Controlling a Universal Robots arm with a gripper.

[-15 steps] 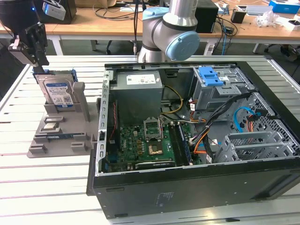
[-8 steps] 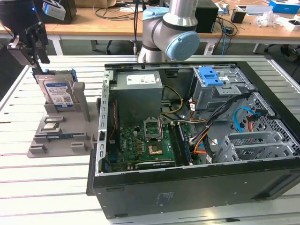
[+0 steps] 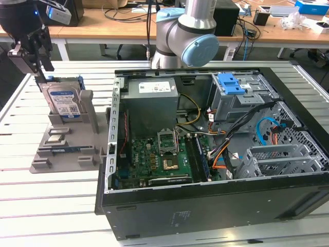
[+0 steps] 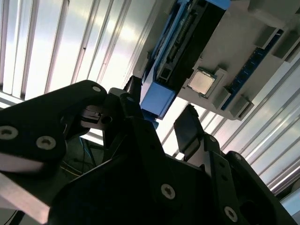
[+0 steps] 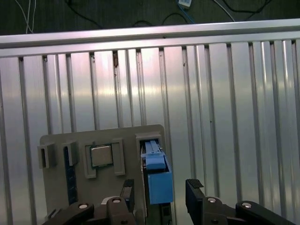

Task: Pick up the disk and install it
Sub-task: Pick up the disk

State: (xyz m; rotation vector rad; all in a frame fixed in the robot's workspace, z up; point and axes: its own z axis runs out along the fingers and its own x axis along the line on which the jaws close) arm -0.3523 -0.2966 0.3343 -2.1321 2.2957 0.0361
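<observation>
Silver disk in blue carrier, standing upright in a slot of the grey holder. Gripper just above the holder, jaws spread, flanking the disk's upper edge. Open computer case beside the holder.

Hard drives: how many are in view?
1. The disk stands upright in the grey holder, at the exterior view's left of the computer case, open end effector at its top. Others may hide inside the case.
</observation>
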